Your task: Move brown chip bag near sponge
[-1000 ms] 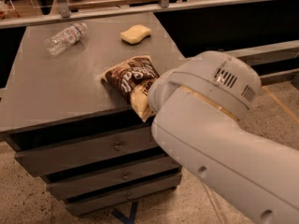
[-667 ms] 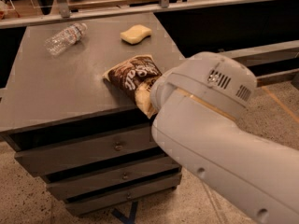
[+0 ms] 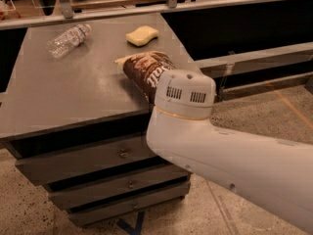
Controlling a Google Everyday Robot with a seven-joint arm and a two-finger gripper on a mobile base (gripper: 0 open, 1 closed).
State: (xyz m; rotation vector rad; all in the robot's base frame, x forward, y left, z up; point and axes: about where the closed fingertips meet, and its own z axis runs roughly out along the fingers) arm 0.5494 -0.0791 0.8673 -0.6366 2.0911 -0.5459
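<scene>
White arm (image 3: 195, 126) hiding jaws at brown chip bag (image 3: 145, 68), sponge (image 3: 142, 35) nearby

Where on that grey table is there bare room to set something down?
On the table, the biggest bare patch is left front, bordered by the water bottle behind and the brown chip bag to the right. A smaller one lies between bottle and sponge. The right edge is crowded: sponge, bag, the white arm hiding the claw.
</scene>
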